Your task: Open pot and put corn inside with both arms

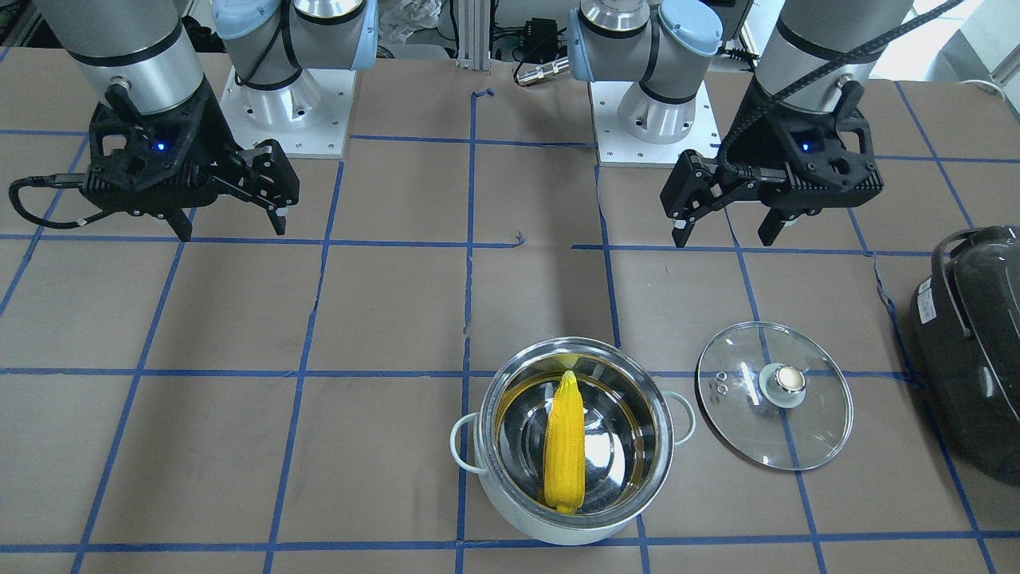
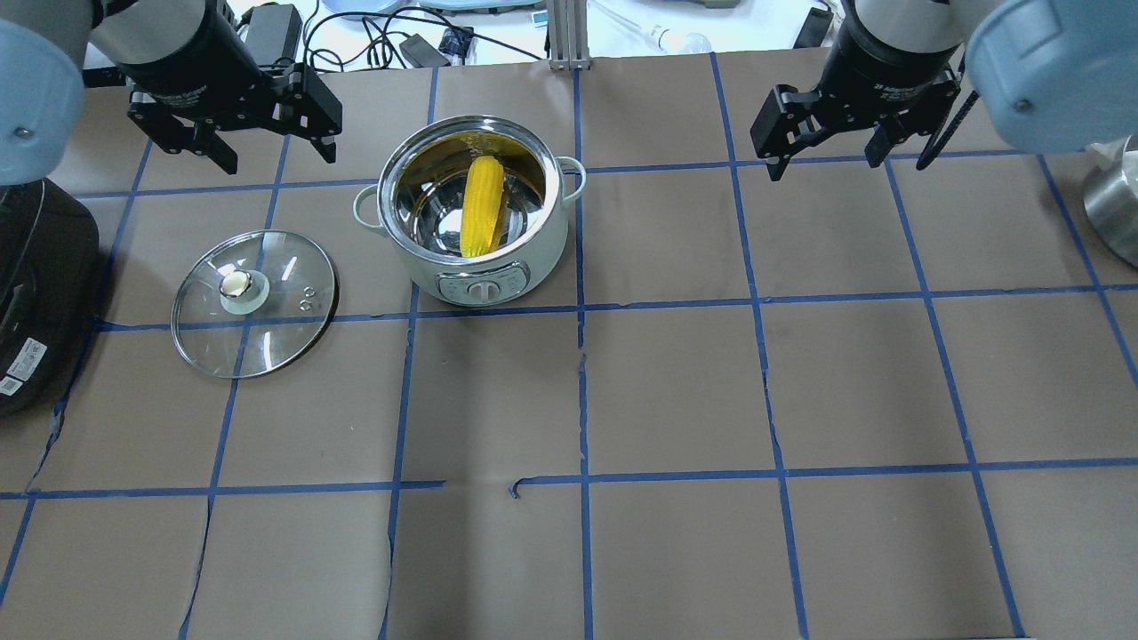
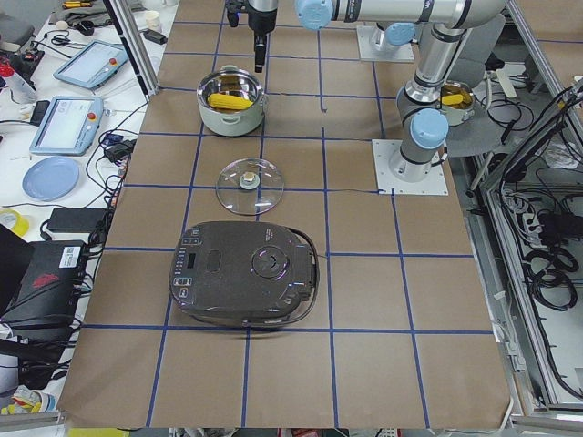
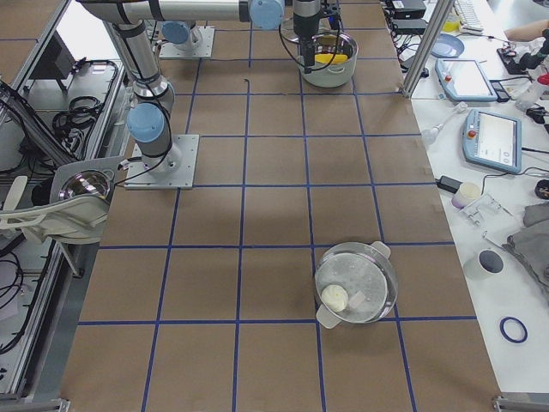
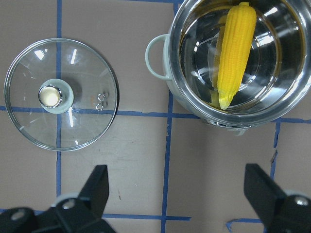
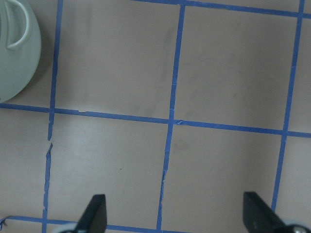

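Observation:
The pot (image 1: 488, 470) stands open, its pale wall (image 2: 533, 258) toward the robot. The yellow corn (image 1: 564, 446) lies inside it, and also shows in the overhead view (image 2: 482, 206) and the left wrist view (image 5: 235, 53). The glass lid (image 1: 817, 418) with its brass knob (image 2: 236, 284) lies flat on the table beside the pot, on the robot's left. My left gripper (image 2: 277, 158) is open and empty, raised between lid and pot, closer to the robot's base. My right gripper (image 2: 825, 163) is open and empty, well to the right of the pot, whose wall edge (image 6: 19, 63) shows in its wrist view.
A large black appliance (image 1: 972, 343) sits at the table's left end, just beyond the lid (image 5: 82, 121). A second open pot (image 4: 356, 283) stands near the table's right end. Brown paper with a blue tape grid covers the table.

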### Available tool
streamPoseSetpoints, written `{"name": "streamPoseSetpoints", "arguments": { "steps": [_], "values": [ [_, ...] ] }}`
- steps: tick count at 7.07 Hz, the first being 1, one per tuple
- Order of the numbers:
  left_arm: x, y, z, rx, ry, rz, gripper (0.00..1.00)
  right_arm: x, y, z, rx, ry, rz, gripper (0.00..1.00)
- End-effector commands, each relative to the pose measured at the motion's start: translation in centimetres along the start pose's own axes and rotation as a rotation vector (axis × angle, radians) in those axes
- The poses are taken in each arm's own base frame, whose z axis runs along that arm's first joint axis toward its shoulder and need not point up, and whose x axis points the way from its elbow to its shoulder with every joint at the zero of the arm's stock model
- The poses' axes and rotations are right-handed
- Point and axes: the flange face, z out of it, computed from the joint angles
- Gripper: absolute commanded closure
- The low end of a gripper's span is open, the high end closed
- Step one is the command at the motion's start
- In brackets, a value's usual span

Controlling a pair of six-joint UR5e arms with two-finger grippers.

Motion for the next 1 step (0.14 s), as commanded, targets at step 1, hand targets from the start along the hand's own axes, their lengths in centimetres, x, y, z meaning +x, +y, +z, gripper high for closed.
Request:
{"name": "streamPoseSetpoints", "arguments": {
  "steps": [1],
  "values": [
    [0.04, 0.03, -0.01, 0.0, 0.001, 0.0, 0.0, -0.03, 0.01, 0.0, 0.0, 0.0, -0.004, 0.0]
  ]
}}
